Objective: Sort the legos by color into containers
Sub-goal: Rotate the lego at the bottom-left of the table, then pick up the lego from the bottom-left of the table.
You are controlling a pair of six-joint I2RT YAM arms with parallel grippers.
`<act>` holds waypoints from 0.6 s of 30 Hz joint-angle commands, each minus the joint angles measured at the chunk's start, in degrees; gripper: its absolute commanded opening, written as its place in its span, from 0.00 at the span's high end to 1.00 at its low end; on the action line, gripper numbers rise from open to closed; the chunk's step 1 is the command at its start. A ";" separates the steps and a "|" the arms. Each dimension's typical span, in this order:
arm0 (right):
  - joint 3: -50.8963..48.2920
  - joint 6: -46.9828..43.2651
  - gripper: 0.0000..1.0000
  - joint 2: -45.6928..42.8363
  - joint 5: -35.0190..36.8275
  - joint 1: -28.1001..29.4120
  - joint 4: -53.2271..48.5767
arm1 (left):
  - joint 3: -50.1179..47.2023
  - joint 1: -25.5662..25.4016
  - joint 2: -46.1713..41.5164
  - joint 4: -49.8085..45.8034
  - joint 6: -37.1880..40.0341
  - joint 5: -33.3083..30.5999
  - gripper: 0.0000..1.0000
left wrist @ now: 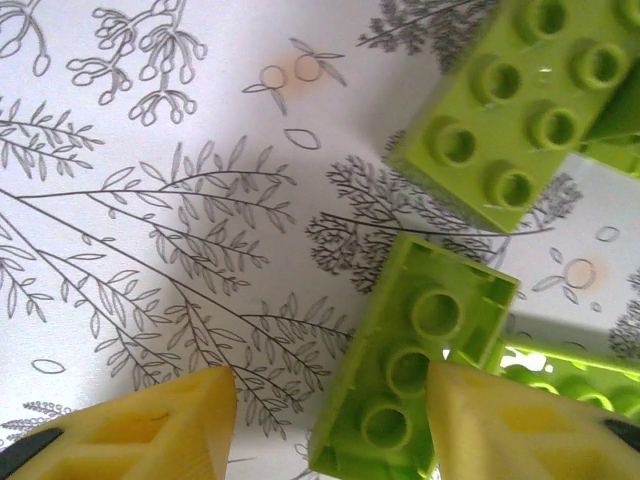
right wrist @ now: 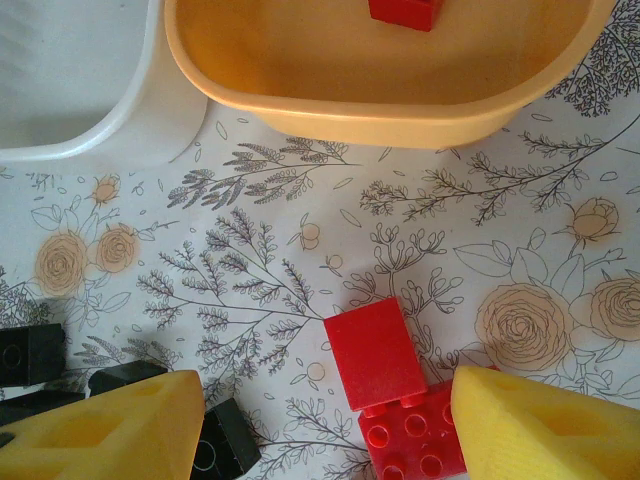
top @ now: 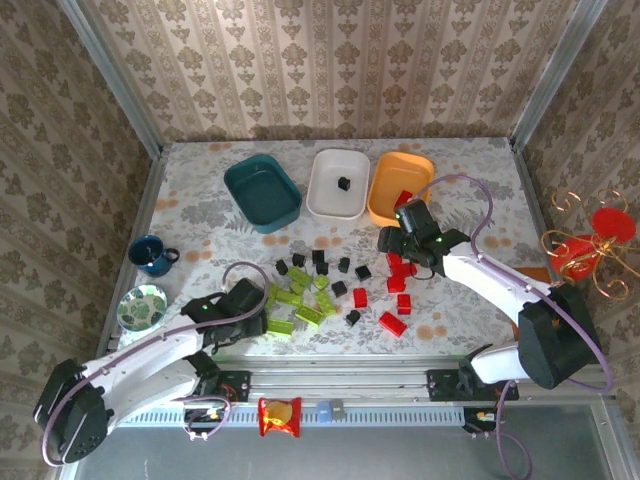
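Left claw [left wrist: 328, 390] spread, upturned lime-green plastic brick [left wrist: 410, 350] inside its gap, hard by one finger [left wrist: 500, 430]; likely light, rigid, slick, so pinch long side walls.

A dark blue mug [top: 152, 255] stood by the left edge of the floral-printed tabletop [top: 200, 190]. A small round greenish bowl [top: 142, 307] sat just nearer the front-left corner, not touching it. Past the right edge stood a red-and-gold wire ornament [top: 590, 245].

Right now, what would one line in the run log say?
left gripper: open astride lime-green brick | right gripper: open over red bricks near orange tray | white tray: one black brick
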 commanded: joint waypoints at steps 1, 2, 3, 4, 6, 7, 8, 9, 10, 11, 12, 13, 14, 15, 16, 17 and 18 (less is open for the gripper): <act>0.63 -0.24 0.32 -1.46 0.74 0.45 -1.57 | -1.14 2.27 0.43 0.56 2.33 1.03 0.53; 0.56 -0.20 0.32 -1.46 0.78 0.45 -1.42 | -1.24 2.69 0.43 0.61 2.44 1.14 0.56; 0.54 -0.20 0.32 -1.46 0.76 0.45 -1.39 | -1.33 3.16 0.51 0.45 2.36 1.09 0.58; 0.61 -0.12 0.32 -1.36 0.71 0.45 -1.43 | -1.34 3.82 0.54 0.12 2.32 1.02 0.62; 0.63 -0.11 0.32 -1.22 0.65 0.46 -1.30 | -1.34 4.42 0.13 -0.62 1.62 0.41 0.69; 0.63 -0.11 0.32 -1.12 0.64 0.45 -1.33 | -1.41 4.48 -0.52 -1.00 1.40 0.04 0.70; 0.67 -0.11 0.32 -1.03 0.63 0.45 -1.45 | -1.41 4.50 -1.36 -1.33 1.17 -0.34 0.70; 0.72 -0.13 0.32 -1.02 0.65 0.45 -1.41 | -1.43 4.56 -2.20 -1.46 1.28 -0.32 0.66; 0.72 -0.20 0.32 -1.02 0.65 0.45 -1.42 | -1.42 4.53 -3.28 -1.30 1.59 0.04 0.59; 0.72 -0.20 0.32 -1.02 0.65 0.45 -1.34 | -1.34 4.49 -4.28 -1.27 1.90 0.37 0.52; 0.71 -0.20 0.32 -0.96 0.69 0.45 -1.28 | -1.27 4.40 -5.22 -1.44 2.04 0.57 0.48; 0.72 -0.20 0.32 -0.93 0.74 0.45 -1.24 | -1.17 4.15 -5.98 -1.75 2.04 0.62 0.44; 0.80 -0.20 0.32 -0.80 0.67 0.45 -1.19 | -0.95 3.92 -6.42 -2.28 1.93 0.34 0.42; 0.87 -0.20 0.32 -0.68 0.74 0.45 -1.21 | -0.90 3.70 -6.47 -2.40 2.00 0.19 0.41; 0.89 -0.11 0.32 -0.46 0.67 0.45 -1.00 | -0.90 3.31 -6.07 -2.39 1.92 -0.01 0.40; 0.94 -0.03 0.32 -0.33 0.73 0.45 -0.91 | -1.03 3.08 -5.26 -2.22 1.78 -0.25 0.39; 0.98 0.02 0.32 -0.20 0.67 0.43 -0.91 | -1.03 3.03 -4.15 -1.79 1.73 -0.30 0.39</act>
